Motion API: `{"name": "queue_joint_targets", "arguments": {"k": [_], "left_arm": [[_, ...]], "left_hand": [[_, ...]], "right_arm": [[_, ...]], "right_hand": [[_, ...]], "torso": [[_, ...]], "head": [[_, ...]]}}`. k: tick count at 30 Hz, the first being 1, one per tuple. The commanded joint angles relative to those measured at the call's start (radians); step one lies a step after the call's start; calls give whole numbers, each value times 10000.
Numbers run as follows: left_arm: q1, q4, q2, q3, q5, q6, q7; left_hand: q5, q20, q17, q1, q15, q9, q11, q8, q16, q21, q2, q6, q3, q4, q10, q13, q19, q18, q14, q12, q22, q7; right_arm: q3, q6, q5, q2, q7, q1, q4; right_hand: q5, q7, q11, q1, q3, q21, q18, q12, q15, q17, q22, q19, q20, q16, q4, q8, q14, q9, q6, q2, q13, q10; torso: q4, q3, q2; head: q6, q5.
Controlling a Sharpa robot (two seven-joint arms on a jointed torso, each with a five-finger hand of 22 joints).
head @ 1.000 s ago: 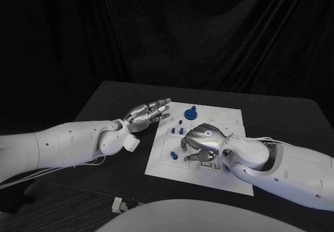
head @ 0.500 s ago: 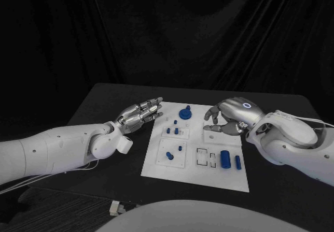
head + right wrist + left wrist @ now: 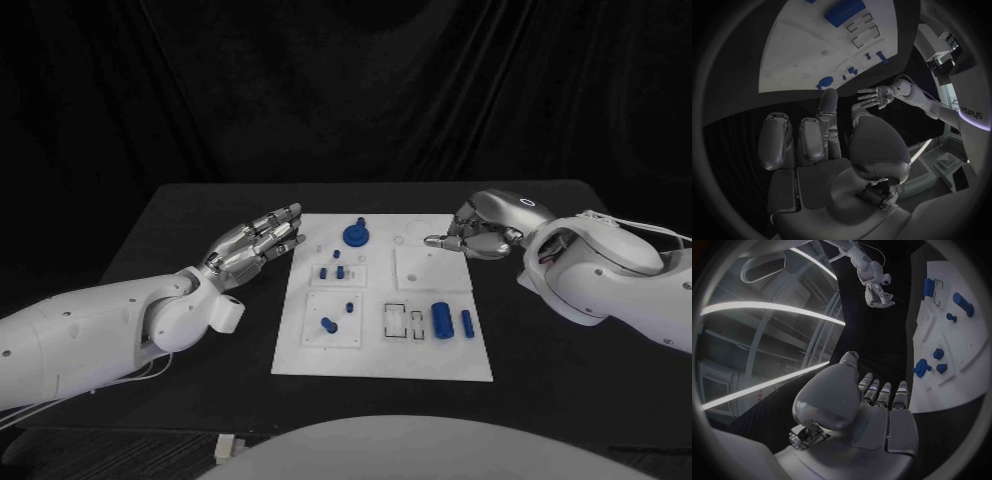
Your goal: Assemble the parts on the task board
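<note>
Right hand [image 3: 483,228] hangs at the far right corner of the task board [image 3: 433,365], fingers curled in; head view suggests a fingertip pinch toward the board edge, but whether anything small sits between them cannot be told, and the right wrist view shows nothing blue in the palm [image 3: 826,150]. Left hand [image 3: 257,240] sits just off the board's left edge, palm flat, fingers straight and side by side, holding nothing; likely parked there to stay out of the right arm's path, possibly ready to brace the board. Board lies mid-table [image 3: 173,215], square to the robot. Parts on it: round knob-like piece [image 3: 355,235] standing near the far edge, two small pegs [image 3: 339,270] upright in the panel below it, a third on the board just beyond that panel, an oblong piece [image 3: 329,324] and a small stud [image 3: 349,307] in the near left panel. Large blue cylinder [image 3: 441,322] and thin blue bar [image 3: 467,322] lie side by side in the near right area, just beside two empty rectangular slots [image 3: 402,321]; judgement: those two look staged next to their seats, not yet inserted. Far right panel [image 3: 430,268] looks bare apart from round recesses, so the right hand's position fits work at that corner. Assembly seems partway: pegs seated, slots still open.
</note>
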State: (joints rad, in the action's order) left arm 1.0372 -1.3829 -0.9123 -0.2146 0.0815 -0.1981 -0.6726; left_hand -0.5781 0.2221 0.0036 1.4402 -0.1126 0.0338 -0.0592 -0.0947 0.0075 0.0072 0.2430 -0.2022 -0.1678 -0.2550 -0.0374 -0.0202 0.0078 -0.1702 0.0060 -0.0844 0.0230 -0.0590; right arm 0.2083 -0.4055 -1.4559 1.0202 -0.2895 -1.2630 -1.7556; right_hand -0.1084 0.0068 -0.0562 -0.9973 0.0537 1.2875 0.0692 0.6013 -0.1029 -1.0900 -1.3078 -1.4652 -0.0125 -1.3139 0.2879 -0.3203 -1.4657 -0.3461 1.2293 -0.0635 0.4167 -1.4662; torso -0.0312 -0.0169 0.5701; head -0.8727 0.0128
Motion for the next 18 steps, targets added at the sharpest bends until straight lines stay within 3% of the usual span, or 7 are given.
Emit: {"name": "queue_joint_targets", "arguments": {"k": [1, 7, 10, 11, 13, 14, 18], "left_arm": [[-14, 59, 59, 10, -52, 43, -397], [-14, 113, 98, 10, -52, 12, -388], [-14, 84, 87, 10, -52, -4, -391], [-14, 77, 83, 10, -52, -19, -385], [-14, 70, 77, 10, -52, -41, -377], [-14, 68, 71, 10, -52, -49, -376], [-14, 45, 41, 10, -52, -41, -397]], "left_hand": [[-57, 33, 17, 117, -1, 11, -78, -57, 46, 44, 9, -47, 39, 59, 2, -8, 71, -93, 8, -53, 20, -21], [-64, 43, 19, 128, -14, 11, -73, -58, 50, 38, 22, -45, 53, 67, 11, -5, 64, -92, 10, -46, 7, -24], [-63, 44, 19, 129, -15, 11, -74, -58, 50, 34, 22, -46, 54, 67, 10, -6, 60, -91, 10, -49, -1, -24], [-63, 44, 19, 129, -15, 11, -74, -58, 50, 34, 22, -46, 54, 67, 10, -6, 60, -91, 10, -49, -1, -24], [-62, 45, 20, 130, -17, 11, -75, -58, 52, 36, 21, -45, 55, 68, 11, -6, 62, -91, 11, -48, 2, -24], [-60, 51, 20, 132, -24, 9, -80, -53, 52, 39, 24, -35, 58, 69, 14, -5, 67, -90, 11, -47, 10, -22], [-59, 58, 20, 135, -31, 10, -86, -56, 53, 37, 26, -38, 62, 71, 17, -5, 64, -89, 12, -46, 4, -21]], "right_arm": [[-4, 1496, 482, 68, -2177, -20, -49], [-4, 2114, 1512, 116, -2753, -23, -132], [-4, 2302, 1725, 117, -2899, -24, -215], [-4, 2490, 1760, 109, -2968, -24, -230], [-3, 2893, 1794, 84, -3090, -24, -236], [-3, 3172, 1806, 58, -3165, -24, -226], [-3, 3965, 1826, -64, -3341, -23, -177]], "right_hand": [[-211, -41, -70, -126, -47, 316, -185, 269, -128, 265, -1975, -475, 135, 75, -41, -10, -415, -211, -130, -53, 299, -355], [-324, 189, 116, -1265, -256, 718, -251, 3947, -55, 1982, -2050, -487, 100, 909, -472, 378, -165, -849, -990, -65, 5036, 771], [-439, 169, 75, -1332, -495, 980, -298, 8060, -54, 987, -2109, -533, 86, 227, -403, 251, -300, -1500, -1102, -36, 9651, -4], [-484, 78, 23, -1317, -528, 1499, -403, 9695, -100, -1356, -2251, -673, 123, -1041, -340, 52, -640, -1902, -1059, -1, 11541, -1046], [-424, 27, -36, -1167, -602, 1750, -450, 9695, -139, -2127, -2317, -738, 167, -1439, -219, -165, -700, -2203, -852, -110, 11541, -1046], [-198, -123, -157, -765, -681, 1985, -499, 9695, -225, -2501, -2381, -801, 228, -1634, -74, -435, -731, -2448, -428, -132, 11541, -1046], [-11, -223, -253, -225, -670, 2146, -531, 9695, -317, -2703, -2422, -839, 329, -1752, 7, -461, -723, -2630, -214, -134, 11541, -1046]], "torso": [[0, 3, 7], [9, 3, 11], [-3, 5, 10], [-5, 4, 8], [0, 4, 6], [3, 5, 5], [1, 8, 11]], "head": [[1, -326], [1, -568], [1, -614], [1, -623], [1, -633], [1, -627], [1, -646]]}}
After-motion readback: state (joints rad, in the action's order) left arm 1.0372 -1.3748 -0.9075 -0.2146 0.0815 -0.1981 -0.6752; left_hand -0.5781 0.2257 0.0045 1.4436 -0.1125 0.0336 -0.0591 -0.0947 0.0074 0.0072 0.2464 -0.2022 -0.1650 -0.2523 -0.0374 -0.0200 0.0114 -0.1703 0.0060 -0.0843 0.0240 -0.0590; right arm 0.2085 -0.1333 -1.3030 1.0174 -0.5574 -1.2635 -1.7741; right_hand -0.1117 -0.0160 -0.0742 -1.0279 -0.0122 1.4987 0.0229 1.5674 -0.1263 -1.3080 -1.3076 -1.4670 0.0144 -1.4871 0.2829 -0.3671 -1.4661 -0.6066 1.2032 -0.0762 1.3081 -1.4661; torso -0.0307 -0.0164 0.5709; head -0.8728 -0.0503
